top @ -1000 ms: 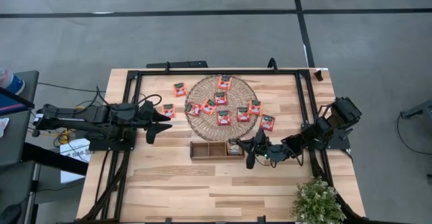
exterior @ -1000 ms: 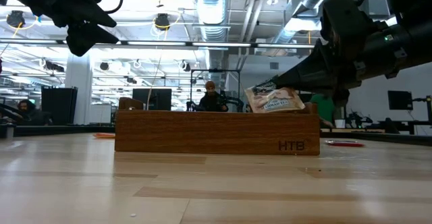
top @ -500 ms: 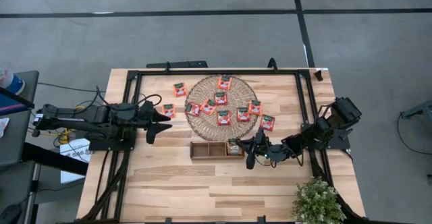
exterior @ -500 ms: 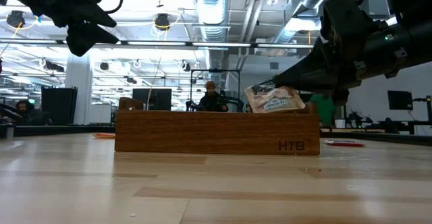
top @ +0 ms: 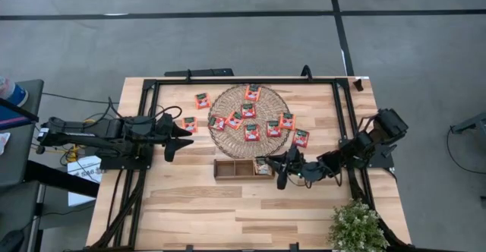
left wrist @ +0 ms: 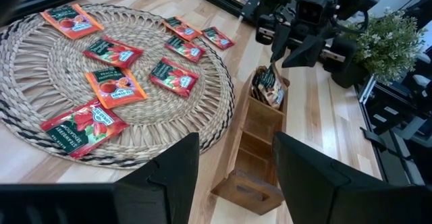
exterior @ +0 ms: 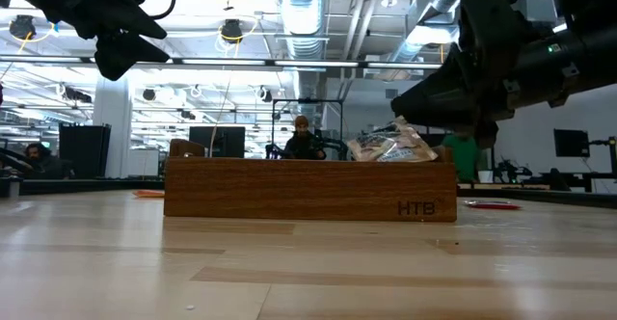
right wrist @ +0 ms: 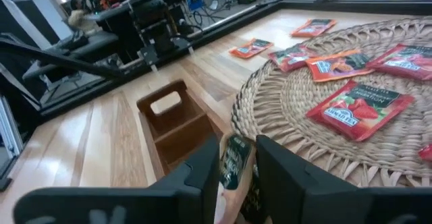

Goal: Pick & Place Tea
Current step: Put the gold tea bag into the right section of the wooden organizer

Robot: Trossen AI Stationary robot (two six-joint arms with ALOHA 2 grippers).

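Observation:
Red-orange tea sachets (top: 250,132) lie flat on the round woven mat (top: 249,121), and three more lie on the table beside it. The brown wooden tray (top: 235,168) sits near the mat. My right gripper (top: 276,170) is open at the tray's right end compartment. A green-topped sachet (right wrist: 233,160) stands in that compartment between its fingers, on top of other sachets (exterior: 386,149). My left gripper (top: 182,138) hangs open above the table, left of the mat. My right gripper (right wrist: 236,158) stands open on either side of the green-topped sachet's upper edge (right wrist: 234,146), slanting down from the table's right. I cannot tell whether a finger touches it. The sachet's lower part sits inside the tray's end compartment.
The tray's other two compartments (right wrist: 172,126) show bare wood. A potted plant (top: 357,228) stands at the near right corner. Black frame rails (top: 148,130) run along the table's left, far and right sides. Bare wood lies near the tray.
The sachet at the right gripper has shifted a little in the tray's right compartment and still sticks up above the rim. In the low view the right gripper's outline has widened from a closed point: it has opened and let go.

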